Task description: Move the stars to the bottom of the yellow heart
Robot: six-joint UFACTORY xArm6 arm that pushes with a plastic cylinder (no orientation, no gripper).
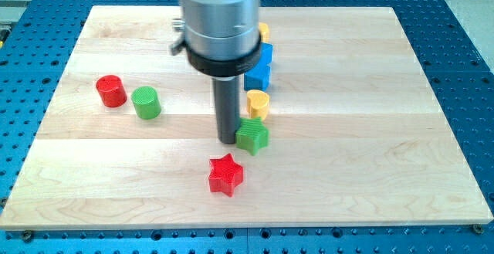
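Observation:
My tip (228, 140) rests on the board just left of the green star (252, 136), touching or nearly touching it. The yellow heart (258, 103) stands right above the green star, close to it. The red star (225, 174) lies below and slightly left of the green star, a short gap apart from my tip. The rod and the arm's body hide part of the board above the tip.
A blue block (260, 66) stands above the yellow heart, with a yellow block (263, 32) partly hidden behind the arm above it. A red cylinder (111, 91) and a green cylinder (145, 103) stand at the view's left on the wooden board (386, 130).

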